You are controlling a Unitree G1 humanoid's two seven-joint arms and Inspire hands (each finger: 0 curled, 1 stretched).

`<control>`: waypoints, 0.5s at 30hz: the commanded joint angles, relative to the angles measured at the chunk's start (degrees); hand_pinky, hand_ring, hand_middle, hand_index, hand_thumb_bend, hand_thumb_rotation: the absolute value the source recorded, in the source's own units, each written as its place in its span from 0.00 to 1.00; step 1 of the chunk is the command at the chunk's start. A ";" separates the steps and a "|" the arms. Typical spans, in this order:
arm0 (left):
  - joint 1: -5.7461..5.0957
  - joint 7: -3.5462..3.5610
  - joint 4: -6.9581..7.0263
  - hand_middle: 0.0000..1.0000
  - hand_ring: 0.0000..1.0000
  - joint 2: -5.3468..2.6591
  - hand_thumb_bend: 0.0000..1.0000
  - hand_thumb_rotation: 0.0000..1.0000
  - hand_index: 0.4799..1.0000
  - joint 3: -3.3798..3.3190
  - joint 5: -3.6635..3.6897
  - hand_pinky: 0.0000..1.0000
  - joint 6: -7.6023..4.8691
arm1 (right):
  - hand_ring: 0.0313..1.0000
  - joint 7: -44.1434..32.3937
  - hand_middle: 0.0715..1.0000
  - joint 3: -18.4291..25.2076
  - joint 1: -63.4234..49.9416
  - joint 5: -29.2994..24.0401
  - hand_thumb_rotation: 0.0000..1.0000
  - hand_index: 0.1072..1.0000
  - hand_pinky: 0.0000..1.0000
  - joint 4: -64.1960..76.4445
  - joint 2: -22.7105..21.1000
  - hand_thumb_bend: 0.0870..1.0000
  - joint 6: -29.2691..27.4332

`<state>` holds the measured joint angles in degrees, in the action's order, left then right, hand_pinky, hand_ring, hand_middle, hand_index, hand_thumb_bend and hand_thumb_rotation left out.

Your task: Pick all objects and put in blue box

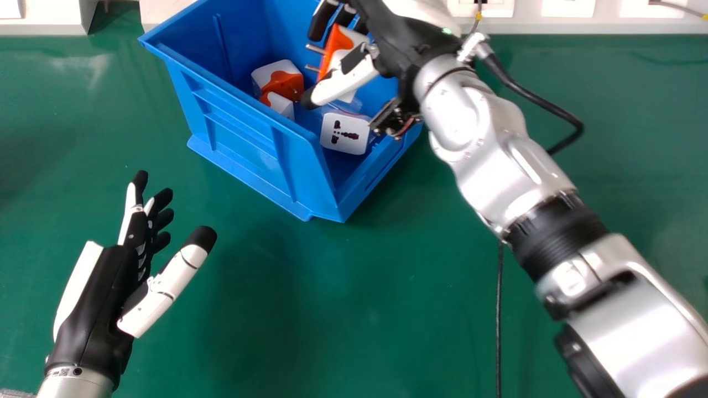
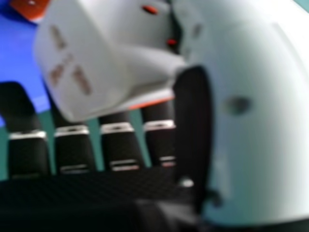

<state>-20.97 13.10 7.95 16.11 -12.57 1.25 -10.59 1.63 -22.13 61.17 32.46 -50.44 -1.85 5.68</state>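
Three white adapters down inside the blue box [image 1: 243, 124]: one with an orange face [image 1: 283, 83] against the left part of the interior; a second, partly hidden adapter [image 1: 281, 104], orange and white, just beside it and nearer the robot; and a socket-faced adapter [image 1: 344, 132] near the right-hand end, slots facing up toward the camera. Behind that last one, a scrap of something clear, too covered to name.

Above the box opening, the right robot hand [image 1: 354, 77], in from the right on its silver forearm [image 1: 531, 177]. Clamped, fairly surely, on the held adapter [image 1: 338, 47], with thumb to one side and fingers to the other; contact of the fingers hard to judge through the blur of the right hand view. Tilted in the grip, orange face and metal pins toward the left of the head view, and well up from the adapters below. In the right hand view, a slotted white face on the same piece, with blue behind and an orange and white patch [image 2: 31, 7] at the corner.

Off to the left, over the green surface [image 1: 354, 309], the left robot hand [image 1: 99, 298], empty, fingers relaxed and well apart from the thumb. On the right, a thin black cable [image 1: 499, 320] along the surface, partly beneath the forearm. At the far edge, white wall sockets [image 1: 568, 6].
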 commanded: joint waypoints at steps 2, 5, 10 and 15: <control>-0.46 -0.18 1.83 0.98 0.97 -0.52 0.67 0.70 0.94 0.01 0.88 0.95 -0.62 | 0.41 2.42 0.46 -1.30 6.33 1.29 0.00 0.48 0.32 -5.31 1.24 0.44 -1.93; -0.64 -0.32 2.12 0.98 0.97 -0.74 0.68 0.70 0.94 0.16 0.82 0.95 -0.41 | 0.41 3.93 0.46 -2.94 8.17 2.39 0.00 0.48 0.33 -10.46 2.27 0.44 -2.71; -1.30 -0.51 3.28 0.98 0.97 -1.23 0.68 0.69 0.94 0.41 0.44 0.95 -0.08 | 0.41 5.68 0.47 -4.98 9.24 3.59 0.00 0.48 0.33 -15.56 3.44 0.44 -3.34; -1.88 -0.40 3.92 0.98 0.97 -1.60 0.69 0.69 0.93 0.44 0.42 0.95 -0.11 | 0.41 6.46 0.47 -6.57 9.67 4.98 0.00 0.49 0.33 -17.90 4.03 0.44 -3.21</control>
<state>-22.36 13.00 10.28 14.68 -12.28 1.23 -10.40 6.42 -28.32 67.30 36.75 -68.63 2.02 3.11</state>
